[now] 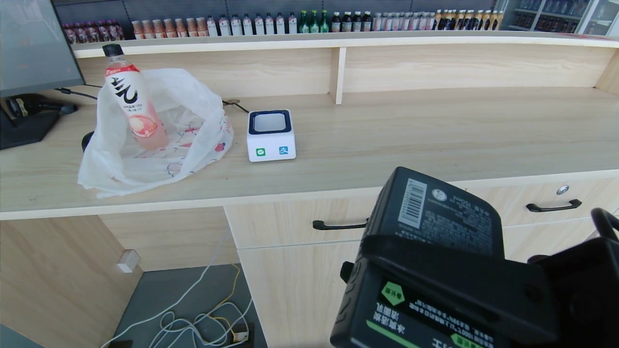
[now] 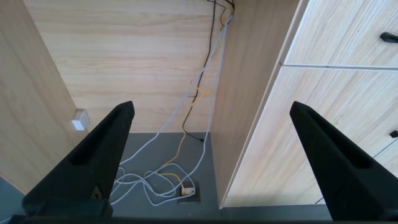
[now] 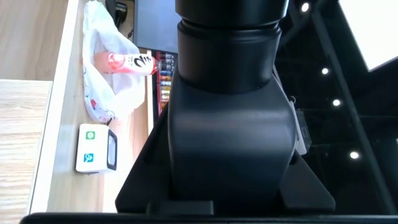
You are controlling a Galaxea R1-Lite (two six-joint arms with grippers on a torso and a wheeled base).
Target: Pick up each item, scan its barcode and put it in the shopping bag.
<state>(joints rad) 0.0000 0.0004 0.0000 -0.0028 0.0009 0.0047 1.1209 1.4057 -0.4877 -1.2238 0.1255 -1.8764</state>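
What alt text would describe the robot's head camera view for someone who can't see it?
The right gripper holds a black container, barcode up, in front of a wooden counter. On it sit a white scanner box and a shopping bag with a pink drink bottle inside.

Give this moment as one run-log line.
right pincer shut on black bottle | left pincer open | pink bottle in bag | scanner beside bag

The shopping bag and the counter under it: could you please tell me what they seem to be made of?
Shopping bag: thin, translucent white plastic film; it crinkles and the bottle shows through. Counter: pale wood or wood-look laminate, matte, with visible grain.
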